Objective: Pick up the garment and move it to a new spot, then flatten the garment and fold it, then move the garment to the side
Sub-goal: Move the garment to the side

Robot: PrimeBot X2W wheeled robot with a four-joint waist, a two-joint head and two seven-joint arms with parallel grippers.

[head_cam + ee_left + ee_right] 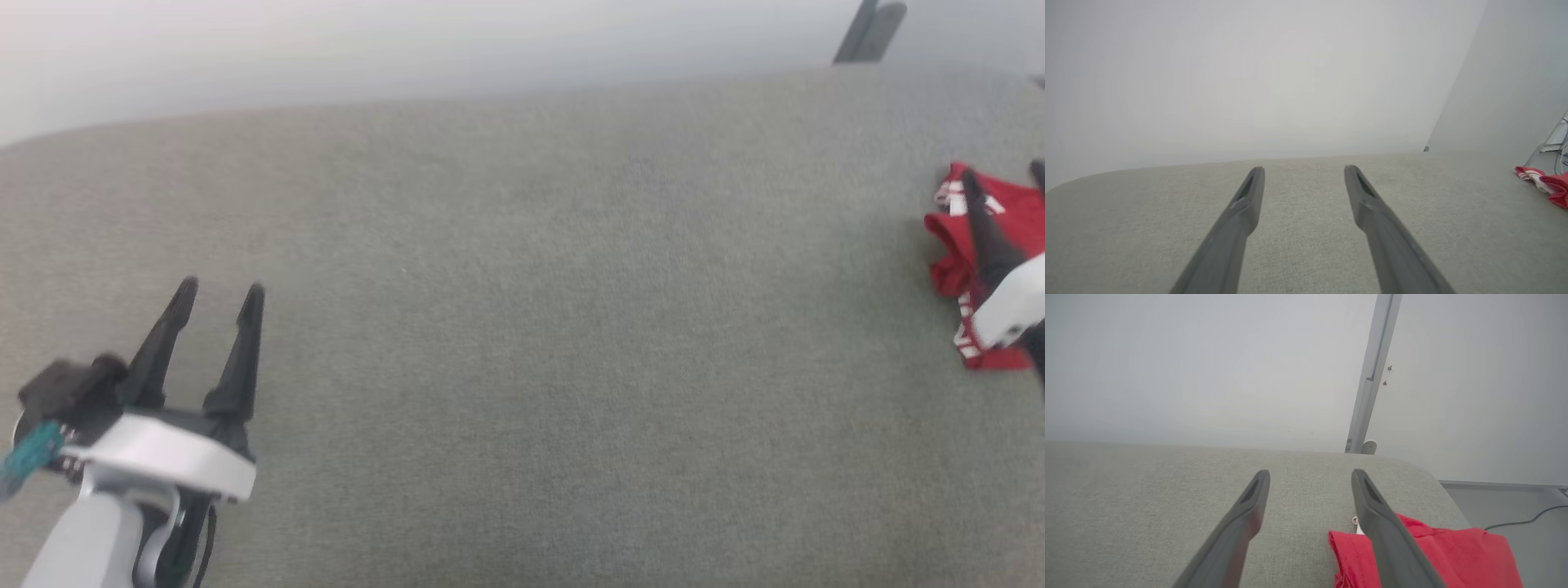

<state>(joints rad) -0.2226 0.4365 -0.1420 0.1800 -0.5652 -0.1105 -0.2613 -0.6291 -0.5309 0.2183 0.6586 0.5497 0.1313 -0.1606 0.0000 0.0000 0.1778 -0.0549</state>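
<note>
The garment (949,269) lies crumpled at the far right of the grey fabric surface (571,327), red with white striped trim. My right gripper (1002,168) hangs over it, open, one dark finger crossing the red cloth. In the right wrist view the right gripper (1310,471) has its jaws wide apart with nothing between them; the garment (1453,551) lies under and beside the right-hand finger. My left gripper (222,286) stands open at the lower left, far from the cloth. In the left wrist view the left gripper (1304,168) is empty, with the garment (1555,190) at the right edge.
A pale wall rises behind the surface. The surface's rounded right edge (1437,477) falls off just past the garment, with floor and a dark cable (1527,522) beyond. A grey upright post (1372,375) stands at the back right.
</note>
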